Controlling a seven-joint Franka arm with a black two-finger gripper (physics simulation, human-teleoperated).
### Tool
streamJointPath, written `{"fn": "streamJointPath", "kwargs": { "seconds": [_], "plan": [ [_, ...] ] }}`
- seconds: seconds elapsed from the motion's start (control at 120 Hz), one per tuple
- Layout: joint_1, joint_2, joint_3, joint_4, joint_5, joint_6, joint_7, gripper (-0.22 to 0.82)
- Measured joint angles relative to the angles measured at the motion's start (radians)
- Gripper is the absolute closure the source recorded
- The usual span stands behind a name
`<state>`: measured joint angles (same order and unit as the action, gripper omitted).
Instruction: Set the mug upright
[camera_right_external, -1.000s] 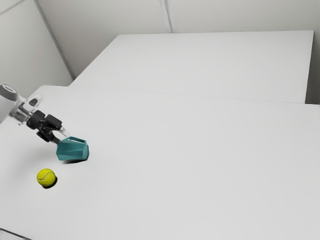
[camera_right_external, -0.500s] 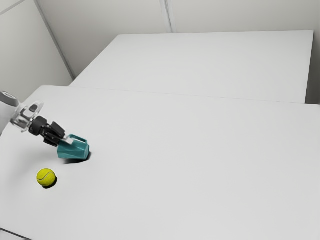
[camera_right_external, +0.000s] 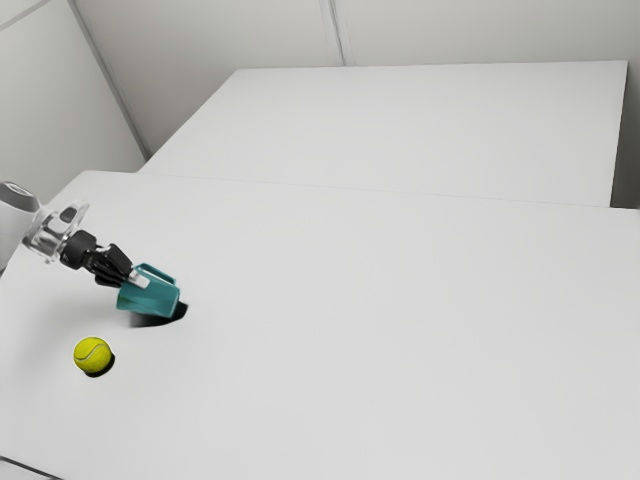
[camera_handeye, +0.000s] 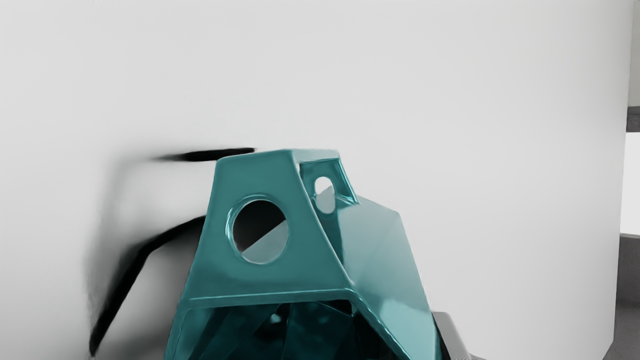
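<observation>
Exterior view first: the black gripper (camera_right_external: 138, 282) is closed on the blue-green mug (camera_right_external: 150, 298), close to the exterior view's left side. The mug is tipped over on a slant, not standing up. Its open end is by the gripper, and its bottom points down and toward the exterior view's right. The handle (camera_right_external: 155, 271) is on the upper side. A dark shadow (camera_right_external: 150, 321) sits on the white table (camera_right_external: 400, 320) under the mug. I cannot tell if the mug's lowest edge touches the table.

That same view has a yellow ball (camera_right_external: 93, 355) with a dark curvy line on it. The ball is on the table near the mug, but not touching it. Behind the table is a big white slab (camera_right_external: 400, 130).

The wrist view looks into the mug's dark inside (camera_handeye: 310, 330). Past the rim is a flat blue-green part (camera_handeye: 255, 175) with a round hole in it. One gray fingertip (camera_handeye: 452, 335) is up against the mug's outside.
</observation>
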<state>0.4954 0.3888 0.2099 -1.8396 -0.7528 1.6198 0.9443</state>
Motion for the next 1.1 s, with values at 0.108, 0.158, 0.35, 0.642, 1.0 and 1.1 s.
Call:
{"fn": "streamJointPath", "kwargs": {
  "seconds": [0.108, 0.158, 0.35, 0.642, 1.0, 1.1],
  "plan": [
    [-0.001, -0.008, 0.000, -0.001, -0.002, 0.001, -0.001, 0.77],
    [-0.003, -0.017, 0.000, -0.004, -0.002, 0.002, -0.002, 0.77],
    [-0.036, -0.058, 0.000, -0.007, 0.018, 0.007, -0.013, 0.77],
    [-0.194, -0.130, -0.004, -0.014, 0.135, 0.086, -0.070, 0.77],
    [-0.431, -0.247, 0.011, -0.153, 0.336, 0.309, -0.211, 0.77],
    [-0.489, -0.269, 0.011, -0.181, 0.429, 0.354, -0.272, 0.77]
  ]
}}
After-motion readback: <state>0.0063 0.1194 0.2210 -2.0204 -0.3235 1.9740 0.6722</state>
